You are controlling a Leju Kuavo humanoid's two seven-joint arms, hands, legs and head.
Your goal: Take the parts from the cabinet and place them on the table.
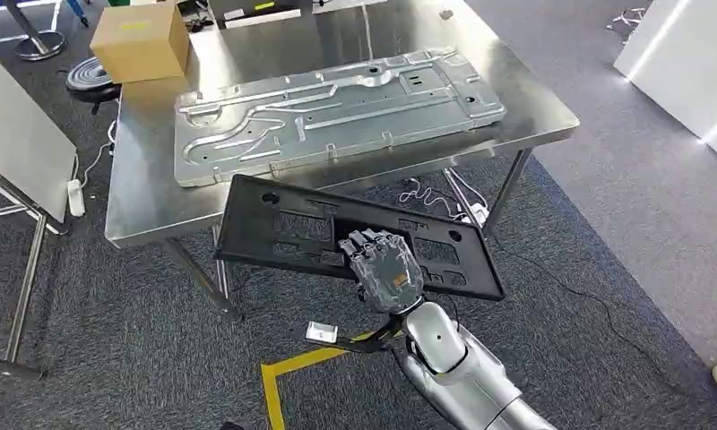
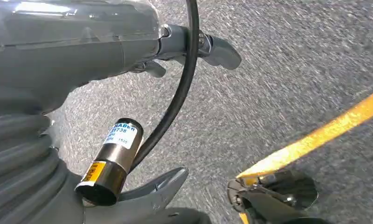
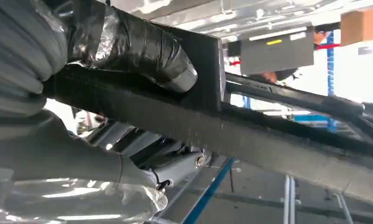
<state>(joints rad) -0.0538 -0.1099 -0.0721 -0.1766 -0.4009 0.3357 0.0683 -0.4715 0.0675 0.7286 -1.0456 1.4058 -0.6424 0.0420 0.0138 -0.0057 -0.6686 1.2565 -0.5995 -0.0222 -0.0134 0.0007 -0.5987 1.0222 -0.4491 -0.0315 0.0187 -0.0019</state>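
Note:
A long black plastic panel (image 1: 283, 224) with several cut-outs hangs tilted in the air just in front of the steel table's (image 1: 149, 197) near edge. My right hand (image 1: 386, 269) grips it near its middle, fingers over the top face. The right wrist view shows the dark fingers (image 3: 128, 46) wrapped over the panel's (image 3: 250, 135) edge, with the thumb beneath. A large stamped silver metal panel (image 1: 337, 107) lies flat on the table. My left hand (image 2: 105, 51) hangs over the carpet with its fingers apart and nothing in it.
A cardboard box (image 1: 140, 40) stands on the table's far left corner. A white board on a frame (image 1: 14, 134) is at the left, white units (image 1: 686, 63) at the far right. Cables trail under the table. Yellow floor tape (image 1: 292, 367) lies near my feet.

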